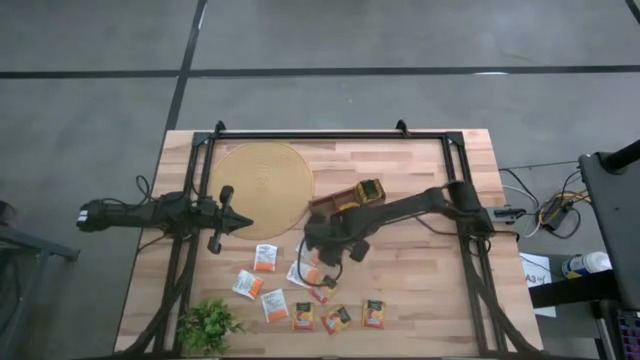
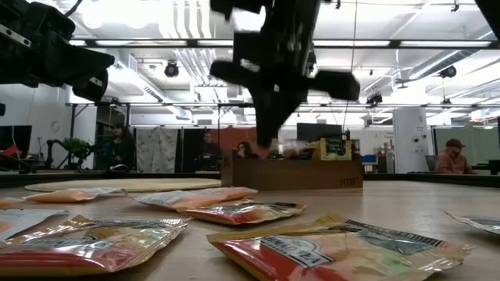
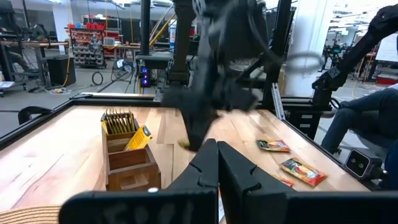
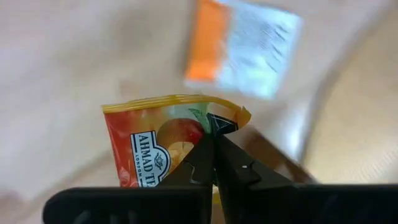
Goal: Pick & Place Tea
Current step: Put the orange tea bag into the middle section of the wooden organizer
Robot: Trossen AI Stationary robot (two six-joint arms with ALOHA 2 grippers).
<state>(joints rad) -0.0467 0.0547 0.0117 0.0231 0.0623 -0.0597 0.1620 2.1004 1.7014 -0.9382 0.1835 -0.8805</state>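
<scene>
Pinching down now: right gripper (image 4: pixel 214 163), jaws fully closed on the edge of an orange/red flat foil tea sachet (image 4: pixel 163 149) w/ fruit print, sachet corner curled up over the dark fingertips. In the high view that right gripper (image 1: pixel 318 262) sits mid-surface, over the loose pile, arm reaching in from the right side. Whether the sachet is lifted clear of the wood, can't tell.

Just past it in the right wrist view, a white sachet with orange patch (image 4: pixel 244 51) lies flat, blurred.

Rest of the tea sachets scattered on the near part of the light wooden slatted surface (image 1: pixel 420 300): one white/orange (image 1: pixel 265 258), two more white/orange (image 1: pixel 247 285) and (image 1: pixel 274 305) nearer the front, then a row of orange/red ones (image 1: pixel 303 316), (image 1: pixel 335 319), (image 1: pixel 374 314) along the near edge. Low view shows them lying flat, close-up, e.g. one red-orange pack (image 2: pixel 328 250).

Long brown wooden compartment tray (image 1: pixel 345 197) sits centre, far side of the right gripper, w/ dark green/yellow sachets standing in one end (image 1: pixel 370 190); left wrist view shows them upright in the far compartment (image 3: pixel 119 122).

Round woven tan placemat (image 1: pixel 262 188) left of the tray. Small leafy green plant (image 1: pixel 208 325) at the near-left corner.

Left gripper (image 1: pixel 243 224) closed, empty, hovering over the placemat's near edge, well apart from the sachets.

People visible in the room beyond, blurred.
</scene>
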